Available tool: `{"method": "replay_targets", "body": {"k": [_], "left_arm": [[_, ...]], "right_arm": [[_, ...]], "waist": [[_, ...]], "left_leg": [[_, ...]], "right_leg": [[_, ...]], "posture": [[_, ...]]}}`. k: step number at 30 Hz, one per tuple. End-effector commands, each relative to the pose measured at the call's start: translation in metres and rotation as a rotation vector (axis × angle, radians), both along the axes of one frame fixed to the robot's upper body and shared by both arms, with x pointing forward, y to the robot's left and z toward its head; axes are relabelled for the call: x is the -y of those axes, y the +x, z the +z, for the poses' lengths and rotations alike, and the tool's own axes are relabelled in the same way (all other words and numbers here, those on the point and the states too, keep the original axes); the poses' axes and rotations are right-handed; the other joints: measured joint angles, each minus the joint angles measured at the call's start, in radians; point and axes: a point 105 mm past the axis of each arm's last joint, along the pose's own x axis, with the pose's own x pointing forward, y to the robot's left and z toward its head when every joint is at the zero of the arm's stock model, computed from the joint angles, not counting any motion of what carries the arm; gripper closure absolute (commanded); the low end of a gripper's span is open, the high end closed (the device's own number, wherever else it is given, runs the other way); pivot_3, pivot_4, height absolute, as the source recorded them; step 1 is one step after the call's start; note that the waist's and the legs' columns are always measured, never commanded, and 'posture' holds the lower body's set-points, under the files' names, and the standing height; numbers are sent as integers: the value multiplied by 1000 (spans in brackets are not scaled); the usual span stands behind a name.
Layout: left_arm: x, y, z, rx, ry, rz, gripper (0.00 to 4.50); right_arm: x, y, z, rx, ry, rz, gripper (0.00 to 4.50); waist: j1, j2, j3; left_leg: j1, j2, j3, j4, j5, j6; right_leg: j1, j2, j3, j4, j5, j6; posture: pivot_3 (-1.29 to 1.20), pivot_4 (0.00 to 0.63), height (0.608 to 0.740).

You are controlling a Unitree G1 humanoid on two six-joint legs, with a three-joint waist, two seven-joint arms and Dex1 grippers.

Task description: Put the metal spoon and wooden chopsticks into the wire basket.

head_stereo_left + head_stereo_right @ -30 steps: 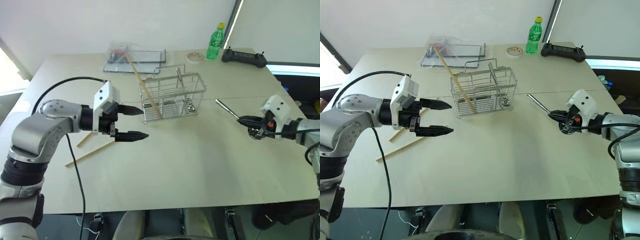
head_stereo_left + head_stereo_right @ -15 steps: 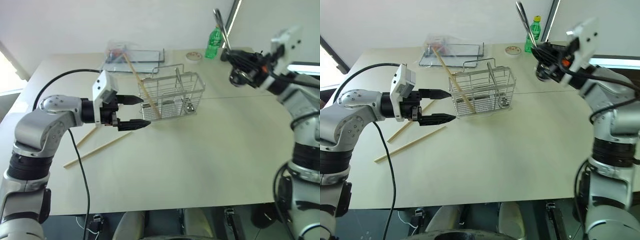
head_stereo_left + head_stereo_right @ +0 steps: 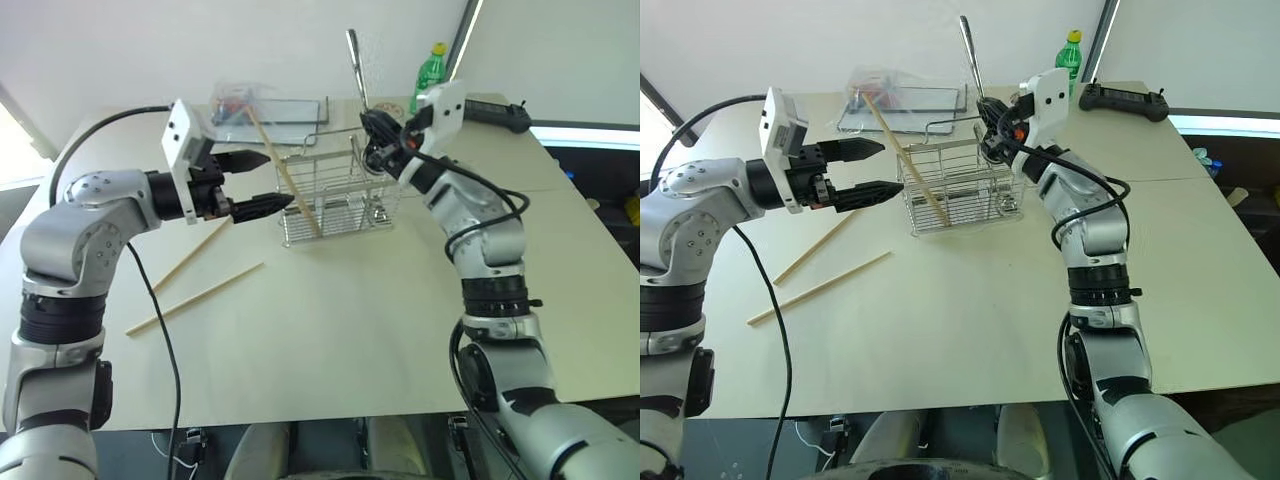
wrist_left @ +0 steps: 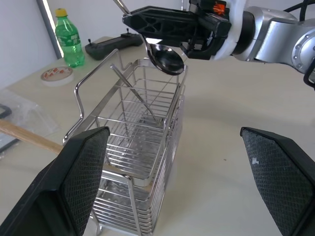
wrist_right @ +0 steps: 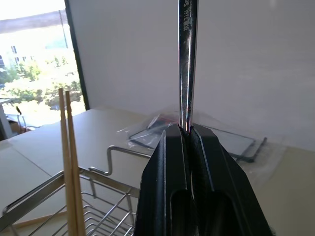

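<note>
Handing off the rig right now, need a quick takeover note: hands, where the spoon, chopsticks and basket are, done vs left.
Right hand: shut on the metal spoon, handle pointing up, bowl just above the wire basket rim.
Left hand: open, empty, hovering beside the basket's left end.
Wooden chopsticks: a pair stands leaning in the basket's left end; two more lie on the table, left of the basket.
Done: spoon picked up and brought over the basket; one pair of chopsticks in.
Left: drop the spoon in, then pick up the two loose chopsticks and put them in.
</note>
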Motion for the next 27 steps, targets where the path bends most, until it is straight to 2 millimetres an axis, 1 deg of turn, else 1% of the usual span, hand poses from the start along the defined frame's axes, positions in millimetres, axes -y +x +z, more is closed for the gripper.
{"method": "replay_targets", "body": {"k": [1,7,10,13,14,16,17,24,26,27], "left_arm": [[-6,-5,17,66,-12,17,0],[-6,-5,19,71,-16,20,0],[-6,-5,21,74,-20,22,0],[-6,-4,21,77,-22,21,0],[-6,-3,22,78,-22,21,0],[-6,-2,22,80,-22,21,0],[-6,-2,23,81,-22,22,0],[-5,1,25,86,-24,16,0],[-4,0,24,83,-17,8,0],[-4,-2,23,81,-11,2,0]], "right_arm": [[1,2,22,100,27,-25,4455],[6,11,12,80,46,-51,4455],[9,13,7,65,57,-65,3408],[12,14,5,60,60,-80,1934],[14,14,5,60,59,-87,1331],[16,14,5,60,58,-95,283],[19,14,4,58,60,-102,68],[31,12,10,67,55,-133,68],[36,9,15,78,41,-133,68],[42,3,21,88,29,-126,68]], "waist": [[-1,0,0],[-2,0,0],[-2,0,0],[-2,0,0],[-2,0,0],[-2,0,0],[-2,0,0],[-2,0,0],[-2,0,0],[-2,0,0]], "left_leg": [[0,0,0,0,0,0],[1,1,0,0,0,-1],[1,1,0,0,0,-1],[1,1,0,-1,0,-1],[1,1,0,-1,0,-1],[1,1,0,-1,1,-1],[1,1,0,-1,1,-1],[1,1,0,-1,1,-1],[1,1,0,-1,1,-1],[1,1,0,-1,1,-1]], "right_leg": [[0,1,0,1,0,0],[-1,2,1,6,0,-1],[-2,2,2,6,0,-1],[-2,2,2,6,0,-1],[-2,2,2,6,0,-1],[-2,2,2,6,0,-1],[-2,2,2,6,0,-1],[-2,3,2,6,0,-1],[-2,3,2,6,0,-1],[-2,3,2,6,0,-1]], "posture": [[0,150,719],[0,150,719],[0,150,719],[0,150,719],[0,150,719],[0,150,719],[0,150,719],[0,150,719],[0,150,719],[0,150,719]]}}
